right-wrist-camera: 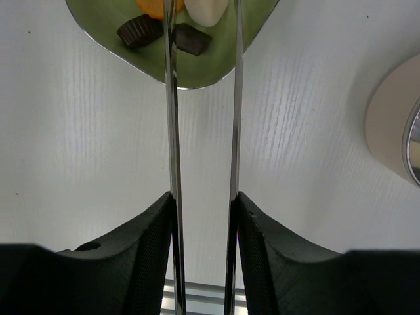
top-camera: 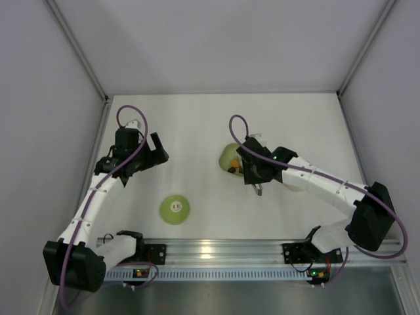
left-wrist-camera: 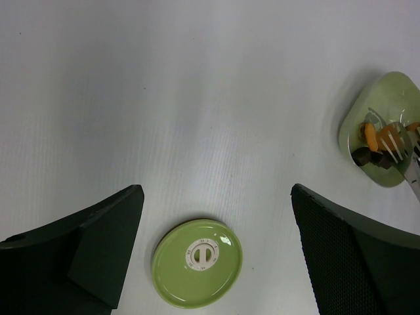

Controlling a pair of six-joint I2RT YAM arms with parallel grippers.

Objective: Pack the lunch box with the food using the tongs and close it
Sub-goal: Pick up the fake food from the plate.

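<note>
Currently tongs [right-wrist-camera: 172,118] are being clamped by R pincer [right-wrist-camera: 203,197], tips being held at food [right-wrist-camera: 193,39] in green dish [right-wrist-camera: 98,20]. Lunch box [right-wrist-camera: 390,125] is sitting lid-off on surface [left-wrist-camera: 164,98], near dish, to its R. Lid [left-wrist-camera: 197,262] is lying apart, under L pincer [left-wrist-camera: 215,190], which is being held wide open, empty.
</note>
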